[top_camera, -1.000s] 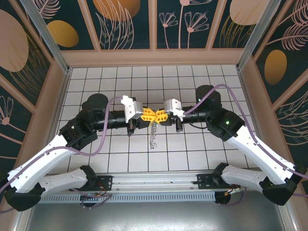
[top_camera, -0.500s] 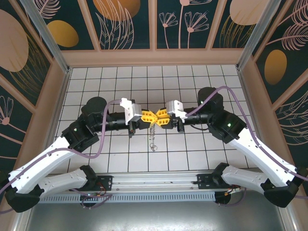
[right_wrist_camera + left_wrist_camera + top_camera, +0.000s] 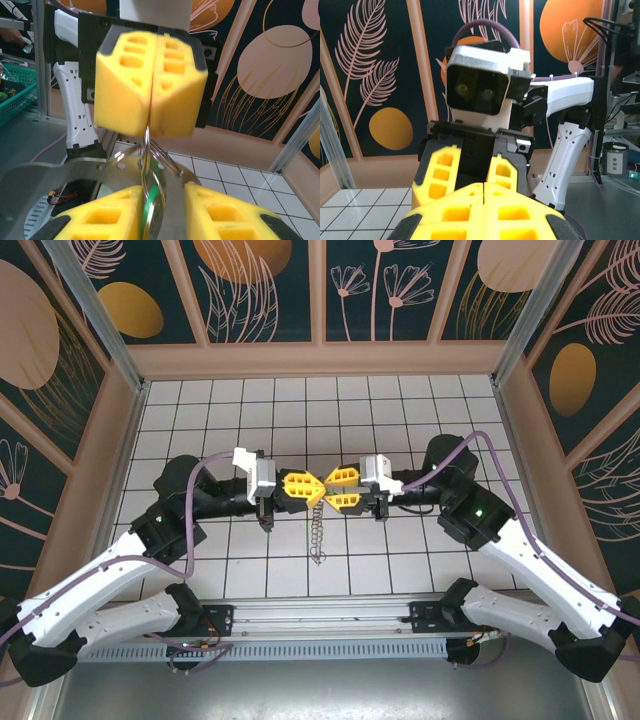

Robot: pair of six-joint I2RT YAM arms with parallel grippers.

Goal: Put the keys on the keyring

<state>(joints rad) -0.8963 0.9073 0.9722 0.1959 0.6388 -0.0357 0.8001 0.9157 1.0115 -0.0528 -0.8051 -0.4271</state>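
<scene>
- Left claw (image 3: 316,488) was clenched. In the right wrist view its yellow fingers (image 3: 125,85) met with no gap and pinched a wire loop of the keyring (image 3: 148,150) at the seam.
- Right claw (image 3: 329,490) was released. Its jaws stood apart in all three views, tip to tip with the left claw, above the table (image 3: 250,550).
- Between the right jaws sat the lower coils of the keyring, with a thin green edge against them. We took this for the key (image 3: 148,212), seen edge-on. We saw no right finger touching it.
- From the top, the rest of the keyring hung as a thin chain straight down from the claw tips. Its end was near or on the tiles; we could not tell which.
- Progress, our judgement: key and keyring were together at the claws and the right claw gripped nothing, so threading was either under way or just finished. We could not tell whether the key was on the wire or merely lay against it.
- Left to do, as we judged: confirm the key hangs on the keyring, add any further keys (we saw one), and set it down.
- Writing: a small label (image 3: 615,160) on a canister (image 3: 612,172) at the far right of the left wrist view carried dark characters, too small to read. No brand was legible on claws or arms.
</scene>
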